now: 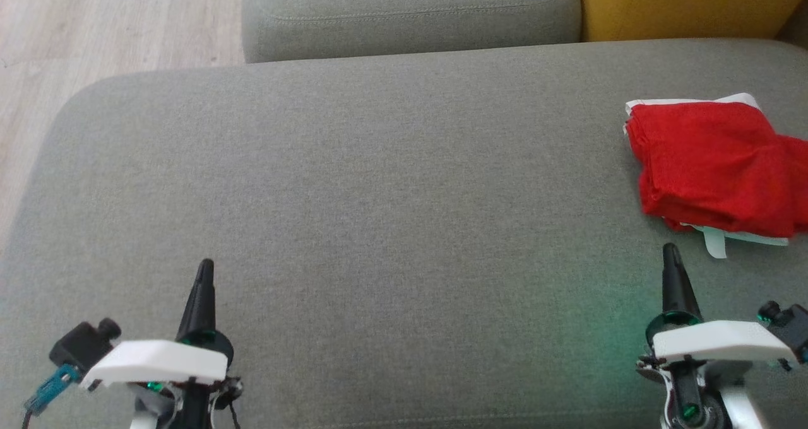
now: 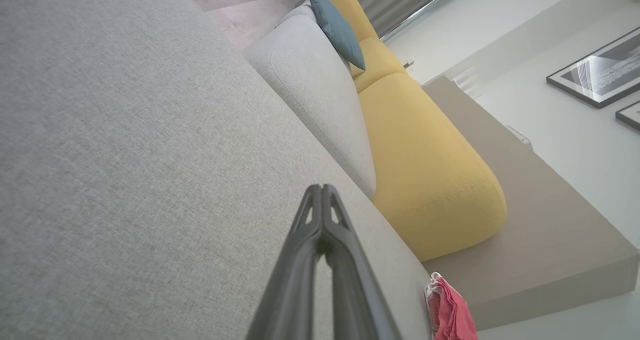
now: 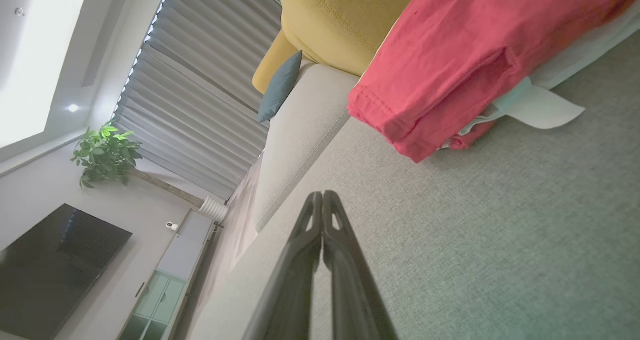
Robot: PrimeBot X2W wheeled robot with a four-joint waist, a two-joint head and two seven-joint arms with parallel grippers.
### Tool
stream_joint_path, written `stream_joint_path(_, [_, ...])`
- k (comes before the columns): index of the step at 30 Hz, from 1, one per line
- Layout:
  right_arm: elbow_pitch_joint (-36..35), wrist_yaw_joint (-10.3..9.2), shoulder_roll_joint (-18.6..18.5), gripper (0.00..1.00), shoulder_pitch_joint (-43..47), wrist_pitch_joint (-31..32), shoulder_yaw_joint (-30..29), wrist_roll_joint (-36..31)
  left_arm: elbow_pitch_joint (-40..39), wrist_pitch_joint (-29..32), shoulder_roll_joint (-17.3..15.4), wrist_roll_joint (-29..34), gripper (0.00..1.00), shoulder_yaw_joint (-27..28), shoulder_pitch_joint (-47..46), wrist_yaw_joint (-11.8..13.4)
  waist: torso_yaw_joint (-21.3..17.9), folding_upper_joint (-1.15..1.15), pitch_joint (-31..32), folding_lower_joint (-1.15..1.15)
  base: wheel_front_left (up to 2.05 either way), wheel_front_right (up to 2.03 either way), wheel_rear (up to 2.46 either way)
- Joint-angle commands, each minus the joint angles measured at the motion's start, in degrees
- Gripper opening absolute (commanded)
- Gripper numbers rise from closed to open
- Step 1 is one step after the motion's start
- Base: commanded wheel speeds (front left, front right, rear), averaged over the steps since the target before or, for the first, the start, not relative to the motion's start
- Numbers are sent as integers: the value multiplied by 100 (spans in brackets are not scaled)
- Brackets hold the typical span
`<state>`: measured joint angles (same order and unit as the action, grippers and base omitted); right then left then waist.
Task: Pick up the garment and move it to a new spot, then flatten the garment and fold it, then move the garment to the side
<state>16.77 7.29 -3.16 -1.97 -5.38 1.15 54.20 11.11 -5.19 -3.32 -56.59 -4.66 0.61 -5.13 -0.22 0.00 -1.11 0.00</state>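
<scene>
Garment: the red garment point(image 1: 713, 164) lies folded into a thick, slightly rumpled bundle on the far right of the grey seat cushion point(image 1: 379, 195). The head view's right edge cuts off its right part.
Garment's trim: white fabric shows along its far edge and under its near edge. A white label point(image 1: 714, 243) sticks out from the near edge onto the seat.
Garment's contact: it rests on the seat alone, and neither gripper touches it.
Right gripper: the right gripper point(image 1: 670, 249) sits just near of the garment, a little left of the label, with a strip of bare seat between. Its two dark fingers are pressed together tip to tip, grasping nothing, and point toward the far side.
Left gripper: the left gripper point(image 1: 205, 266) is at the near left, well apart from the garment. Its fingers are clenched together in the same way and are empty.
Fingertips and seat: neither gripper's tips touch the fabric.
Seat cushion: broad, grey and woven, bare across its middle and left.
Back cushion: a grey back cushion point(image 1: 410, 12) stands along the far side of the seat.
Yellow cushion: a yellow cushion point(image 1: 688, 3) sits just to the right of the back cushion, touching it.
Blue pillow: in the left wrist view a blue pillow point(image 2: 337, 27) leans against the yellow part of the sofa.
Floor: a pale wood floor point(image 1: 95, 25) shows at the far left.
Room: the right wrist view shows grey blinds point(image 3: 200, 95), a potted plant point(image 3: 105, 155) and a dark television point(image 3: 55, 260). The left wrist view shows a framed picture point(image 2: 600, 70) on a white wall.
</scene>
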Motion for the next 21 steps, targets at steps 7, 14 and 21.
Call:
stream_joint_path(7, [-226, 12, -115, 0, -279, 167, -56, 641, -104, 140, -96, -598, 0, 266, -334, -73, 3, 0, 13, 0, 0, 0, 0])
stream_joint_path(14, [-235, 13, -117, 0, -296, 281, -122, 1094, -52, 253, -101, -1026, 0, 348, -378, -95, 6, 0, 24, 0, 0, 0, 0])
stream_joint_path(21, [-244, 14, -119, 0, -315, 414, -200, 1612, 8, 384, -105, -1517, 0, 445, -429, -120, 9, 0, 36, 0, 0, 0, 0])
